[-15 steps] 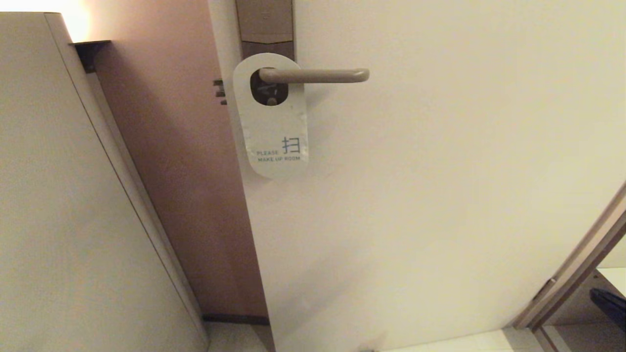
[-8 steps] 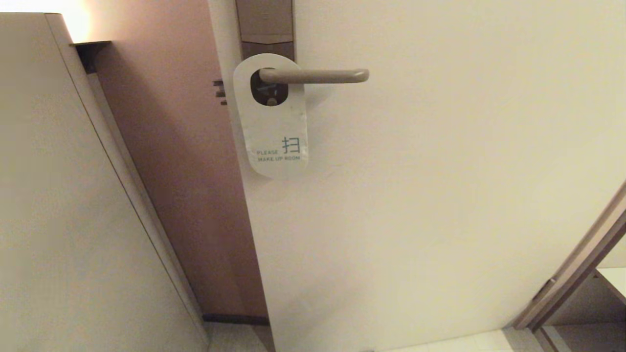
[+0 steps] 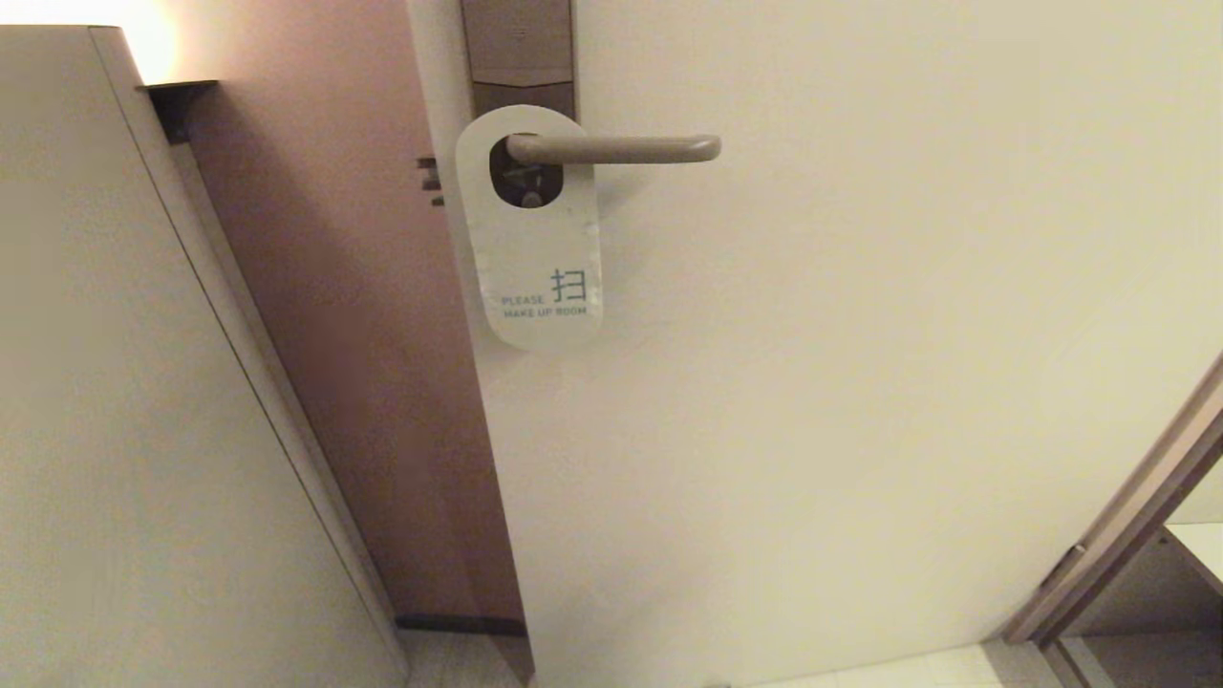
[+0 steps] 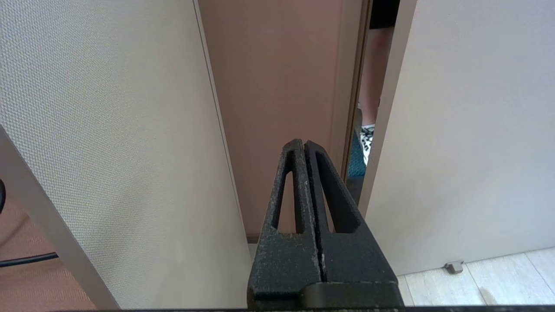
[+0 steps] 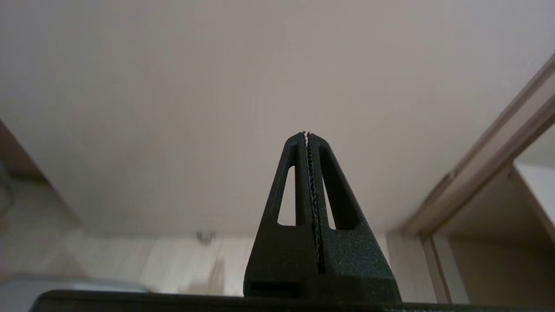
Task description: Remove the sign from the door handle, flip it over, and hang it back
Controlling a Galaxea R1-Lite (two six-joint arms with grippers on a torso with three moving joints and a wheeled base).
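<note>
The sign (image 3: 535, 248) hangs by its oval hole on the door handle (image 3: 621, 148), off-white face out, reading "PLEASE MAKE UP ROOM". The handle is a taupe lever on a brown backplate (image 3: 517, 48) near the top of the head view. Neither arm shows in the head view. My left gripper (image 4: 303, 145) is shut and empty, low down, pointing at the gap beside the door's edge. My right gripper (image 5: 307, 135) is shut and empty too, low before the bare door face. Neither wrist view shows the sign or the handle.
The cream door (image 3: 860, 382) stands ajar beside a brown frame (image 3: 363, 334) and a textured wall panel (image 3: 115, 430). A second door frame (image 3: 1118, 535) lies at the lower right. Through the gap, a person's leg and patterned shoe (image 4: 366, 136) show. A doorstop (image 4: 453, 267) sits on the floor.
A dark shape at the head view's lower right edge one second ago has dropped out of sight. The sign and handle have stayed still.
</note>
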